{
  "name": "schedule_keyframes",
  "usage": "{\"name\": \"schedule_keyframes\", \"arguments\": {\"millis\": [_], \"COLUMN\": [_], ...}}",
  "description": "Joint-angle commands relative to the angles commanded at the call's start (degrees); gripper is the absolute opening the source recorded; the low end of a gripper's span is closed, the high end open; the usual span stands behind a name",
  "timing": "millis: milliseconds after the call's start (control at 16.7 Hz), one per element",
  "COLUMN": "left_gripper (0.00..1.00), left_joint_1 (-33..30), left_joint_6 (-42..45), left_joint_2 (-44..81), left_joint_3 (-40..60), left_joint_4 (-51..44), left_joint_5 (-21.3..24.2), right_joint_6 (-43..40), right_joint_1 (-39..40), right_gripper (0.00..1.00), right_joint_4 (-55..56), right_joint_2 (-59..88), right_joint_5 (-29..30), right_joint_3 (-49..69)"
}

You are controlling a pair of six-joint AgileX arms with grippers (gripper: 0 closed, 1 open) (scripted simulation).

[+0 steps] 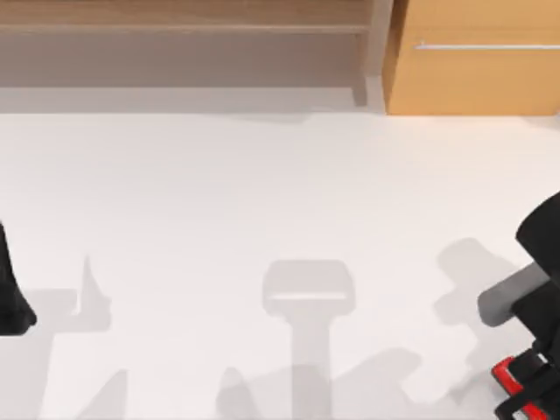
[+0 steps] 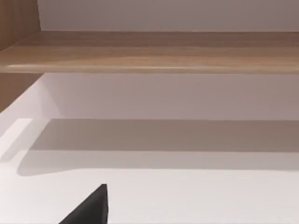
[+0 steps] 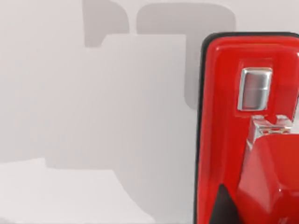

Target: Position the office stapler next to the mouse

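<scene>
The office stapler [image 1: 506, 376] is bright red with a dark edge and lies on the white table [image 1: 262, 192] at its front right corner. My right gripper [image 1: 528, 390] is directly over it, and the arm covers part of it. In the right wrist view the stapler [image 3: 224, 116] is very close, showing its red base with a small metal plate and the raised red upper arm. My left gripper [image 1: 10, 302] sits parked at the table's left edge, away from the stapler. The mouse is out of view.
A wooden shelf [image 1: 184, 17] runs along the back of the table, and the left wrist view shows that shelf [image 2: 149, 53] too. A wooden cabinet with a drawer handle [image 1: 477, 61] stands at the back right. Grey shadows fall on the table's front middle.
</scene>
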Motion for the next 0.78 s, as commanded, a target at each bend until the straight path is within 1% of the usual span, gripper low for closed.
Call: {"name": "schedule_keyframes", "arguments": {"millis": [360,780], "left_gripper": [1.0,1.0], "left_joint_1": [0.0,0.0], "left_joint_6": [0.0,0.0], "left_joint_2": [0.0,0.0], "left_joint_3": [0.0,0.0], "left_joint_4": [0.0,0.0], "left_joint_5": [0.0,0.0], "right_joint_6": [-1.25,-2.76], "right_joint_1": [-3.17,-11.59], "right_gripper": [0.0,0.0], "right_joint_4": [-0.34,-1.98], "right_joint_2": [-1.89,2.6], "right_joint_5": [0.27,0.89], "right_joint_3": [10.55,26.63]}}
